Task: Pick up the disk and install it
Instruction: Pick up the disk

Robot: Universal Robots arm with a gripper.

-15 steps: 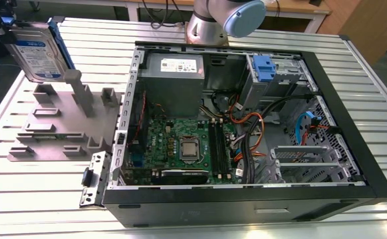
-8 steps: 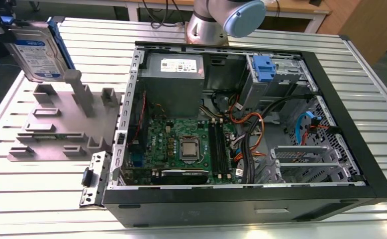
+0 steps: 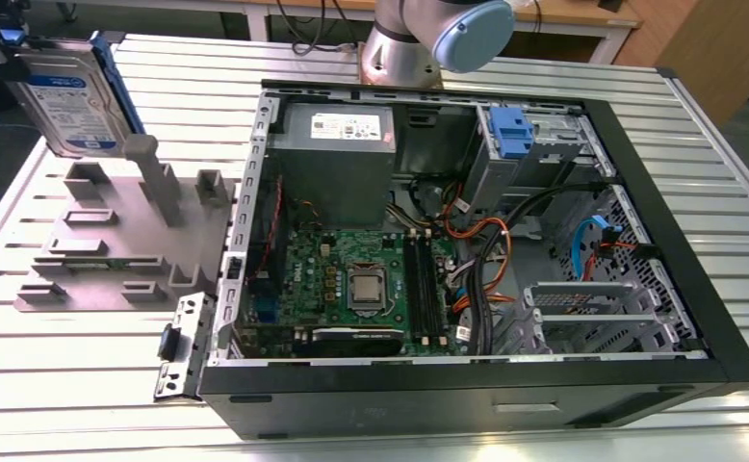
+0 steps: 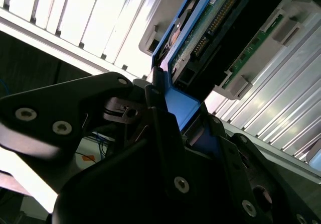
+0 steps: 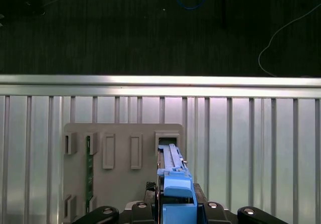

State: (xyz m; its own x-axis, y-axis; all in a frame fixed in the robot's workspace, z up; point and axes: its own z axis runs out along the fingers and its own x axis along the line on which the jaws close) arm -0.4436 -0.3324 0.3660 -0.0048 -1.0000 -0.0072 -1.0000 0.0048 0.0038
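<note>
Black, bolted linkage of the hand [image 4: 183,111] sits closest in the second wrist view, its fingers pressed together on a blue plastic rail of the disk [image 4: 220,18], whose green circuit side and connector pins show beyond. In the exterior view the disk [image 3: 73,96] hangs on edge at that view's far left, white-and-blue label outward and slightly tilted. It is just above the grey fixture [image 3: 105,241] on the ribbed aluminium table [image 3: 66,385]. Its lower edge looks near one post, and I cannot tell if they touch.

The step in hand looks like carrying. It likely goes best with the pinch kept on the rails, off the bare board, and the drive held high enough to pass the fixture's posts and the black wall of the computer case [image 3: 477,395].

The disk is flat, rigid metal edged in smooth plastic. The fixture is matte and blocky, with rectangular slots. The case is open sheet steel.
</note>
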